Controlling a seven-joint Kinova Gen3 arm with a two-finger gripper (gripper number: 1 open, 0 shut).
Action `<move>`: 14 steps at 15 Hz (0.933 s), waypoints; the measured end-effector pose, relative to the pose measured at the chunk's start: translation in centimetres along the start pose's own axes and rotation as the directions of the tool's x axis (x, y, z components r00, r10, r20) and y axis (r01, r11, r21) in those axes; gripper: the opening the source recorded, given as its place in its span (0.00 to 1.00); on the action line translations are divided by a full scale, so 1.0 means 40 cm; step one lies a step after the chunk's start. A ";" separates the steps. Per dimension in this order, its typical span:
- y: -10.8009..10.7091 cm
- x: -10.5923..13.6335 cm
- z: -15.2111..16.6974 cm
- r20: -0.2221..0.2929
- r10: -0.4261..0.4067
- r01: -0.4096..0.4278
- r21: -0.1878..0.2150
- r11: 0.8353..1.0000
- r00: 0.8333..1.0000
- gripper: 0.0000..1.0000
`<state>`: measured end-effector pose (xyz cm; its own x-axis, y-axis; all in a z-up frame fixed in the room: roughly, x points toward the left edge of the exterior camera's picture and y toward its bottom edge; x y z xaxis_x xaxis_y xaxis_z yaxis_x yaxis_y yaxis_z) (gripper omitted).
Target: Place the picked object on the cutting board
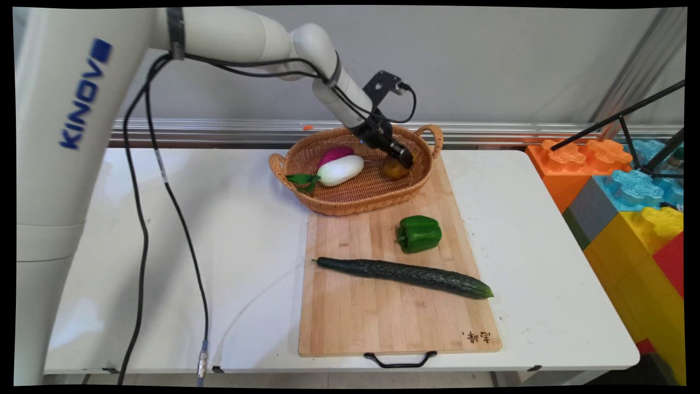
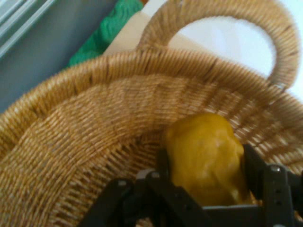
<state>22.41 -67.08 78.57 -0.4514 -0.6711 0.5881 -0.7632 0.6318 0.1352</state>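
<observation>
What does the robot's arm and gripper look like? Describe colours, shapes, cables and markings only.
The arm is built of thick, rounded white links, one lettered KINOVA in blue. Black cables are strapped along it and hang down. A black bracket sits near the wrist. The gripper is black, with a jointed linkage and two fingers.

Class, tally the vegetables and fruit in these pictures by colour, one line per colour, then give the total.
Green: 2, the green pepper and the cucumber, both on the cutting board
White: 1, the white radish in the basket
Purple: 1, the purple eggplant in the basket
Yellow-brown: 1, the yellow fruit between the fingers of the gripper
Total: 5
</observation>
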 end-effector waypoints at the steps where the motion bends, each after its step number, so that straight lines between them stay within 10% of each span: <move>1: 0.009 0.005 -0.022 -0.013 0.015 -0.015 -0.005 1.000 1.000 0.00; 7: 0.086 0.008 -0.233 -0.073 0.104 -0.107 -0.044 0.993 0.992 0.00; 14: 0.179 -0.096 -0.412 -0.026 0.187 -0.189 -0.113 0.976 0.982 0.00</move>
<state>26.30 -53.59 90.43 -0.5741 -0.5308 0.6234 -0.6073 0.7868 0.1107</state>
